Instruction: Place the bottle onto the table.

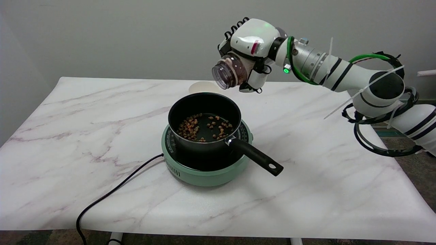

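A clear plastic bottle (229, 72) with brown contents is held in the air, tipped over with its open mouth pointing to the left. My right hand (251, 47) grips it around the body, fingers wrapped over the top. The bottle hangs above the far rim of the black pot (204, 117), well above the marble table (85, 136). Most of the bottle's body is hidden by the hand.
The black pot holds several brown pieces and sits on a green hotplate (204, 175) at the table's middle; its handle (259, 157) points to the near right. A black cord (112, 194) runs off the near left edge. A pale round lid (203, 87) lies behind the pot.
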